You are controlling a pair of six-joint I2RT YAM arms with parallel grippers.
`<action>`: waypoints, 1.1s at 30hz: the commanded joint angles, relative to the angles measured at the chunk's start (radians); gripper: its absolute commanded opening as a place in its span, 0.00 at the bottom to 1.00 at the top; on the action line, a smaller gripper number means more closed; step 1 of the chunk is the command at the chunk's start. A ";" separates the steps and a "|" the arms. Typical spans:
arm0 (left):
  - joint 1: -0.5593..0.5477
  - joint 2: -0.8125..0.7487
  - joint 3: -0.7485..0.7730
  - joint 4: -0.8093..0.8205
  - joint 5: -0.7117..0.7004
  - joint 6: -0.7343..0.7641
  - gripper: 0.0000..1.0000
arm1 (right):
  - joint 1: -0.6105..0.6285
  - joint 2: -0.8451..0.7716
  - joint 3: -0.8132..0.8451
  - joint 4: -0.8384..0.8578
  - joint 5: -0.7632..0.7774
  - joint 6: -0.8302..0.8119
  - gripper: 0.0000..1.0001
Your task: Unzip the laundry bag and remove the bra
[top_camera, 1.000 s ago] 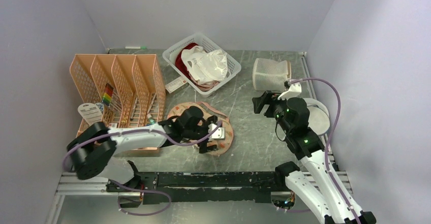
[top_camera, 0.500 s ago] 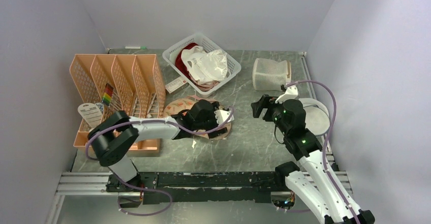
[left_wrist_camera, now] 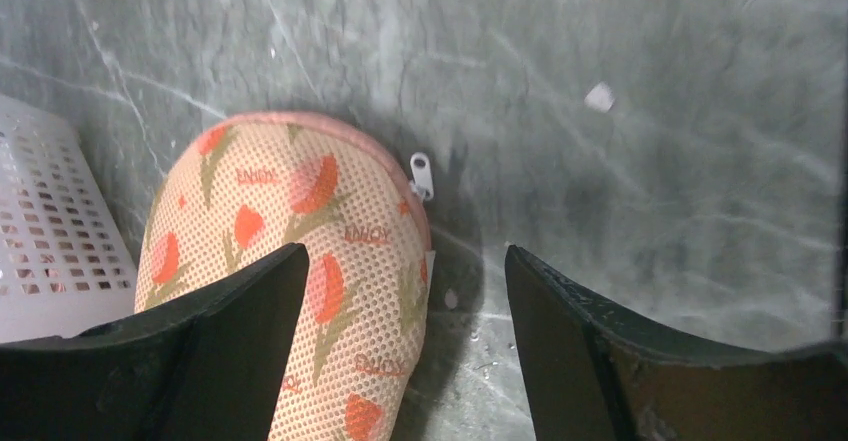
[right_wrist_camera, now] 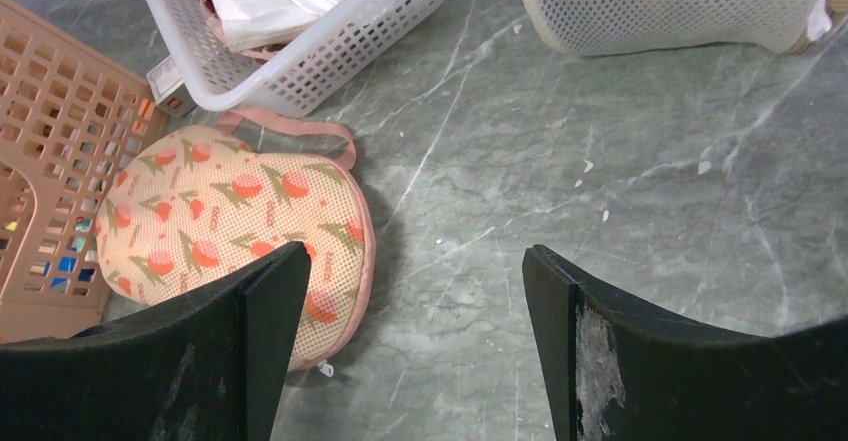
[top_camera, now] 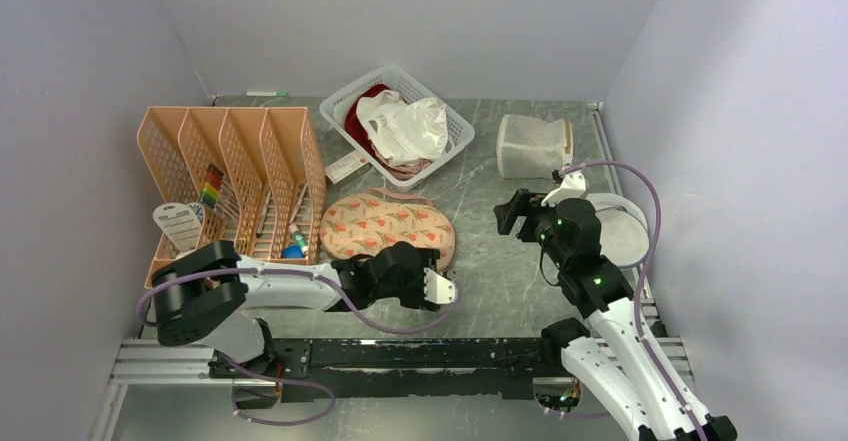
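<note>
The laundry bag (top_camera: pixel 388 227) is laid flat on the grey-green marbled surface (top_camera: pixel 480 261), just to the right of the orange file rack (top_camera: pixel 230 161) and just in front of the white basket (top_camera: pixel 455 141). Its peach mesh is printed with orange-red flowers, and its pink loop (right_wrist_camera: pixel 300 126) is turned toward the basket. A small white zipper pull (left_wrist_camera: pixel 421 174) is seen at the rim of the right lobe, lying on the surface. Where the rim is shown in the left wrist view, it appears closed.

The left claw (top_camera: pixel 438 288) is spread wide and nothing is held in it. It is placed at the near right end of the bag, and in its own camera the bag's right lobe is framed between the two dark fingers (left_wrist_camera: pixel 240 311). Whether the fabric is touched by a finger cannot be told.

The right claw (top_camera: pixel 510 211) is likewise spread wide and empty. It is held above bare surface to the right of the bag, apart from it. A white mesh cylinder (top_camera: pixel 533 146) is seen lying on its side farther back, and a round white mesh disc (top_camera: pixel 630 233) is partly covered by the right arm. White cloth and a dark red garment are seen piled in the basket.
</note>
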 commanded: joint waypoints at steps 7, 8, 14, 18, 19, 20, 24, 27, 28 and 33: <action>-0.004 0.167 0.022 0.097 -0.183 0.106 0.68 | -0.004 -0.001 -0.056 0.012 -0.076 0.050 0.78; -0.004 0.182 0.028 0.094 -0.185 0.101 0.65 | -0.005 0.003 -0.060 0.015 -0.084 0.052 0.78; 0.004 0.170 0.047 0.090 -0.221 0.085 0.31 | -0.005 0.027 -0.102 0.048 -0.139 0.085 0.78; 0.011 0.112 0.051 0.052 -0.189 0.069 0.11 | -0.005 0.033 -0.168 0.105 -0.196 0.106 0.76; 0.012 0.097 0.048 0.049 -0.188 0.069 0.09 | -0.005 0.038 -0.185 0.127 -0.219 0.107 0.76; 0.012 0.087 0.044 0.048 -0.188 0.068 0.08 | -0.004 0.048 -0.205 0.171 -0.266 0.104 0.75; 0.016 0.035 0.038 0.035 -0.186 0.064 0.07 | -0.005 0.109 -0.283 0.340 -0.493 0.087 0.67; 0.029 0.001 0.042 0.022 -0.174 0.043 0.07 | -0.003 0.142 -0.357 0.482 -0.627 0.102 0.61; 0.032 -0.008 0.042 0.020 -0.174 0.037 0.07 | -0.001 0.149 -0.373 0.519 -0.652 0.104 0.60; 0.035 -0.031 0.055 0.009 -0.184 0.009 0.07 | 0.045 0.195 -0.433 0.683 -0.712 0.118 0.58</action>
